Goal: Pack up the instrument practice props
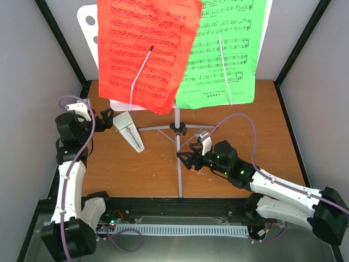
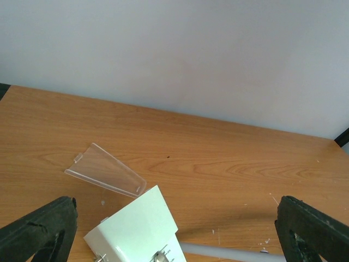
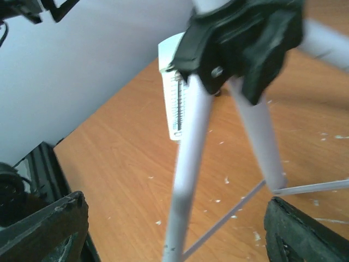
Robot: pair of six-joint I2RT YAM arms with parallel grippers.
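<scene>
The white music stand (image 1: 86,21) rises at the back on a thin silver tripod (image 1: 179,158). A red page (image 1: 143,49) and a green page (image 1: 223,52) rest on it. The white pyramid metronome (image 1: 130,131) lies on the table at the left. My left gripper (image 1: 107,121) is open beside its wide end; in the left wrist view the metronome (image 2: 133,229) lies between the open fingers (image 2: 38,229). My right gripper (image 1: 188,161) is open around the tripod's near leg (image 3: 188,180), under the black hub (image 3: 240,38).
A clear plastic cover (image 2: 106,170) lies on the wooden table (image 1: 142,169) beyond the metronome. Grey walls close in the left, right and back. A black rail (image 1: 180,204) runs along the table's near edge.
</scene>
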